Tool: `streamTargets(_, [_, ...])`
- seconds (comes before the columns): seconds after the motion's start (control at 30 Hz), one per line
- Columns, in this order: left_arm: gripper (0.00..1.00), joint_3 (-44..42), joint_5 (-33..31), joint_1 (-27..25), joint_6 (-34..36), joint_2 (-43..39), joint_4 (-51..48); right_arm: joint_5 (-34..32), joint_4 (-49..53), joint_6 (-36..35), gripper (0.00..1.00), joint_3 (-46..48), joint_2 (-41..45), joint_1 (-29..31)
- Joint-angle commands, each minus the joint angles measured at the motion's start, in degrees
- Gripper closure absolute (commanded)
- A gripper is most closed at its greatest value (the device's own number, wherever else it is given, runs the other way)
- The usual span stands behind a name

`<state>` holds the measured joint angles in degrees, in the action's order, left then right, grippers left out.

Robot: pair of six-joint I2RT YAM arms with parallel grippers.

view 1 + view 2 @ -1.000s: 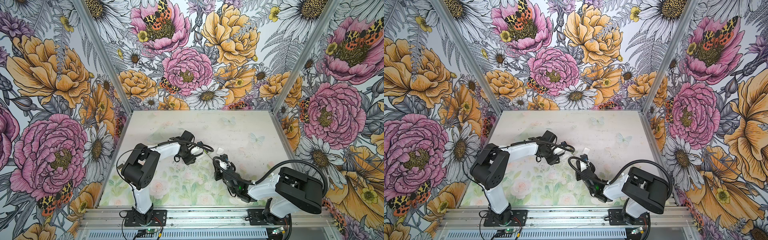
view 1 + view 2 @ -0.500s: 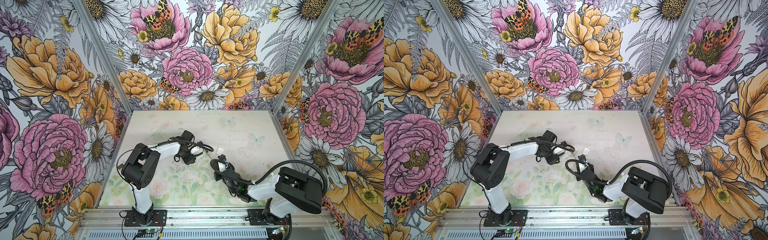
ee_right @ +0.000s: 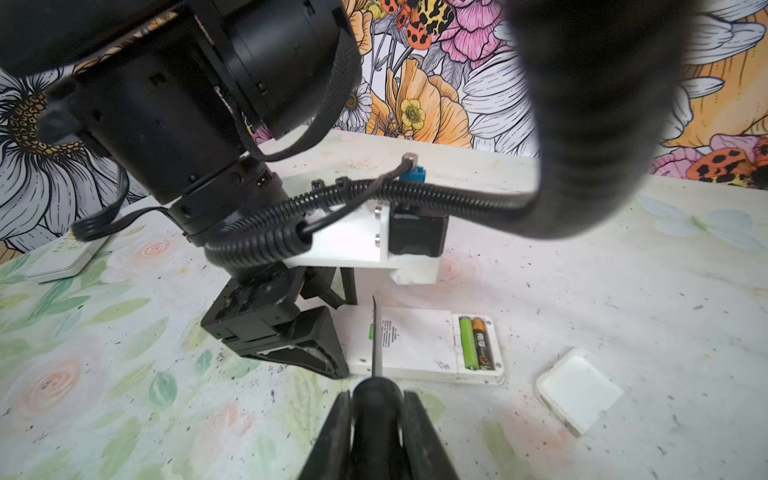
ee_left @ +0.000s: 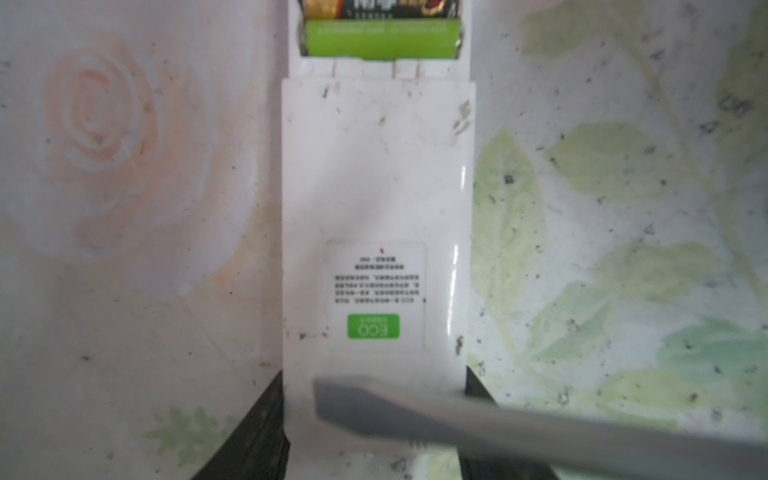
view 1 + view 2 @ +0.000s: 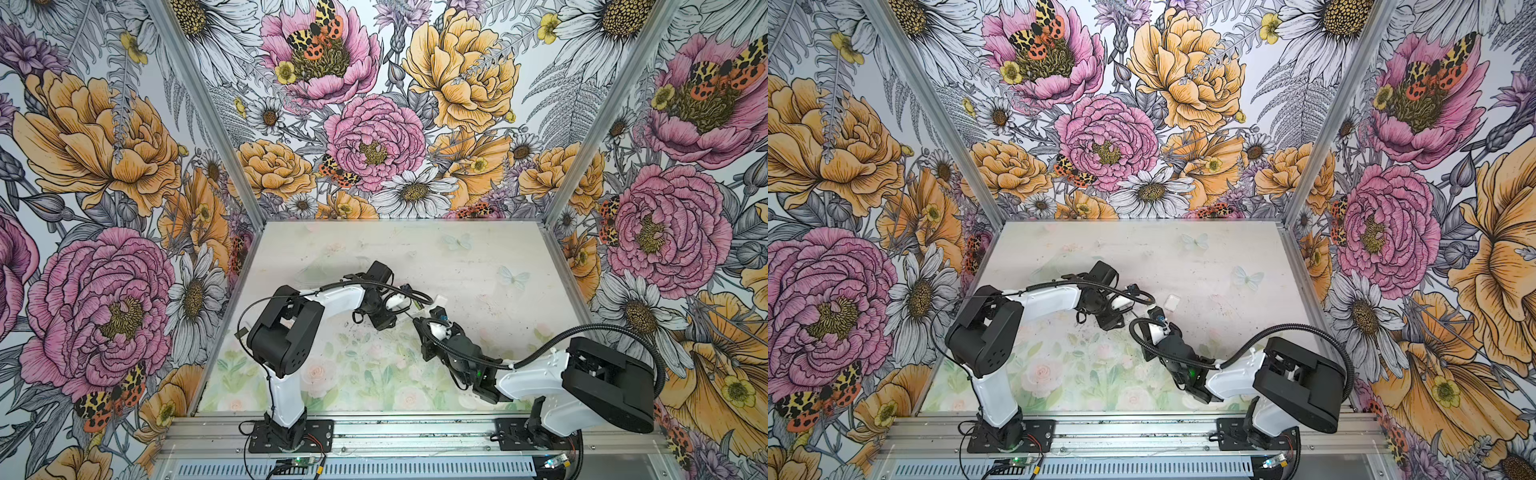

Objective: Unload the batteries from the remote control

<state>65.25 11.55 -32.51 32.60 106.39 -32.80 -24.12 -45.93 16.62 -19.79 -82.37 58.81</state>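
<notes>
On the pale flower-printed surface (image 5: 457, 257), the left gripper (image 4: 374, 372) pins a flat white plastic remote control (image 4: 374, 187) face down, its black jaws pinching the sides of one end. At the remote's far end the bay lies open, with a lime-green cylindrical battery (image 3: 468, 343) and a black gold-ended battery (image 3: 483, 349) seated side by side inside. Over the past second the right gripper (image 3: 376, 399), jaws pressed tight on a black-handled screwdriver with a flat grey blade (image 3: 376, 332), has edged left towards its partner. The blade tip now stands over the remote's labelled back, close to the clamped end and apart from the batteries. Neither grip has altered. A small white square plastic cover (image 3: 577, 390) lies loose just beside the remote. With the bay exposed and both cells in place, the prying seems yet to begin, and the blade would have to travel to the open end.
</notes>
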Motion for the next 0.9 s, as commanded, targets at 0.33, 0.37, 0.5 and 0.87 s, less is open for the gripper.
streamTargets(0.33, [1.00, -4.7, -0.7, -2.8, 0.1, -0.1, 0.7, 5.2, 47.5, 3.4, 1.00, -6.7, 24.0, -10.2])
streamTargets(0.37, [1.00, -5.3, -1.1, -3.2, 0.2, -0.6, 1.1, 8.6, 50.3, 2.8, 1.00, -7.7, 25.7, -12.1])
streamTargets(0.5, [1.00, -7.0, -1.9, -4.5, 0.8, -1.5, 2.3, 19.7, 60.8, 2.3, 1.00, -13.1, 27.0, -18.1])
streamTargets(0.87, [1.00, -7.8, -2.4, -6.2, 2.2, -1.5, 2.3, 32.9, 76.8, 5.1, 1.00, -31.4, 11.1, -23.1])
